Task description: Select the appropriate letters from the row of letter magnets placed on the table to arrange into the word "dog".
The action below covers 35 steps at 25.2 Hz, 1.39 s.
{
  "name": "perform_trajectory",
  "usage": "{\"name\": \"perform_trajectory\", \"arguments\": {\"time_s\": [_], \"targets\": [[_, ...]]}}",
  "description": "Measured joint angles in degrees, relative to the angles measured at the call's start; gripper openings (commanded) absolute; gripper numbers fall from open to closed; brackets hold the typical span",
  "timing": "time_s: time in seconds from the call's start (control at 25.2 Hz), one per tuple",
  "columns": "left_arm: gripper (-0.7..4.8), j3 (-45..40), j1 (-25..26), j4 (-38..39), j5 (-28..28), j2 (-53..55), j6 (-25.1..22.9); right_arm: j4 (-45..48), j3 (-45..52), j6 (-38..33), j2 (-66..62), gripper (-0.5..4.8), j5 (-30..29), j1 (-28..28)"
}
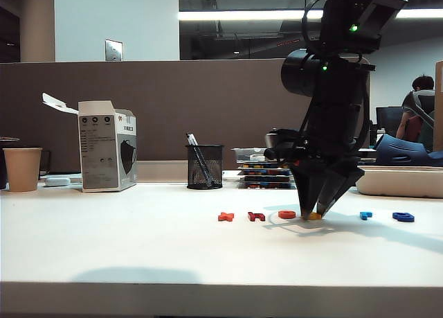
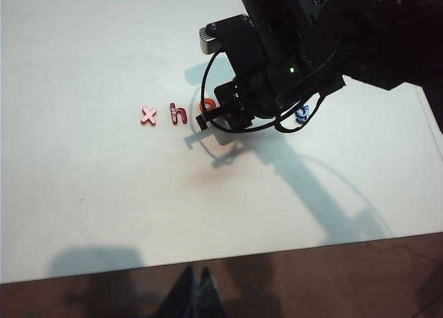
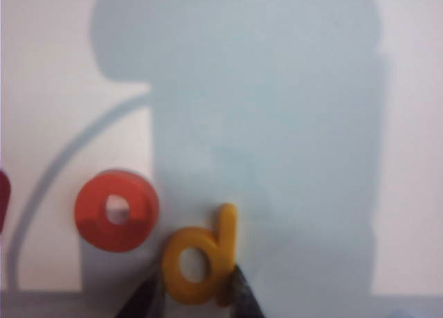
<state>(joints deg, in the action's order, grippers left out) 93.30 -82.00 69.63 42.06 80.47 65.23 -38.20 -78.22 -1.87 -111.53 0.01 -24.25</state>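
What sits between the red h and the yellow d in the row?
Only the orange o, shown in the exterior view, between the h and the d, which the right gripper straddles.

From my station the right arm (image 1: 336, 89) reads as matte black throughout, a chunky stack of housings with a round black barrel of a camera body at nine o'clock from its wrist. I see two small green indicator lights on it, one high on the upper housing and one lower by the barrel. Thin black cables loop out from the wrist and back in. The right gripper (image 1: 315, 213) ends in two dark wedge-shaped fingers (image 3: 142, 301) tapering to narrow tips. In the left wrist view the same arm shows a grey-edged block at its eleven o'clock corner, and the left gripper (image 2: 196, 294) appears only as two dark bluish tips.
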Motion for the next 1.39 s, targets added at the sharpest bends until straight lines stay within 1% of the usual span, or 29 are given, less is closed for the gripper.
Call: {"name": "perform_trajectory", "arguments": {"time_s": [0.56, 0.87, 1.07, 1.15, 1.27, 1.39], "targets": [[-0.05, 0.00, 0.00, 0.00, 0.00, 0.00, 0.00, -0.37, 0.07, 0.02, 0.20, 0.84, 0.00, -0.04], [-0.05, 0.00, 0.00, 0.00, 0.00, 0.00, 0.00, -6.05, 0.79, 0.00, 2.10, 0.84, 0.24, -0.04], [-0.05, 0.00, 0.00, 0.00, 0.00, 0.00, 0.00, -6.14, 0.68, 0.00, 5.07, 0.84, 0.00, -0.04], [-0.05, 0.00, 0.00, 0.00, 0.00, 0.00, 0.00, -6.25, 0.70, -1.64, 6.12, 0.84, -0.22, -0.09], [-0.05, 0.00, 0.00, 0.00, 0.00, 0.00, 0.00, -6.49, 0.70, -3.50, 6.84, 0.84, -3.04, -0.20], [-0.05, 0.00, 0.00, 0.00, 0.00, 0.00, 0.00, -7.17, 0.70, -5.22, 7.02, 0.84, -8.61, -0.31]]}}
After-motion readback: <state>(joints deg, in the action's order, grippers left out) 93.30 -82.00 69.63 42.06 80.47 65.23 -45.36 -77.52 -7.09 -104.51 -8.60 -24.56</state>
